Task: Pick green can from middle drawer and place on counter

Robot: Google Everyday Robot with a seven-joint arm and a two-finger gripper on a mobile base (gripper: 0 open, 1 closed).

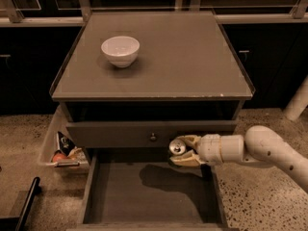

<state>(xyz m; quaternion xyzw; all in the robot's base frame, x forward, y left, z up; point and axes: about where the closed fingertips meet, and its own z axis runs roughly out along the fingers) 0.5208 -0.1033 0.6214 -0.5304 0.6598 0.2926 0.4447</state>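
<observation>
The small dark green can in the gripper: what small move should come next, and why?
Probably lift the small dark green can upward and slightly outward. The cream two-finger gripper is shut on it above the wide grey-brown middle drawer floor, level with the knobbed drawer front; the flat grey counter, bearing a white bowl, lies higher.
</observation>
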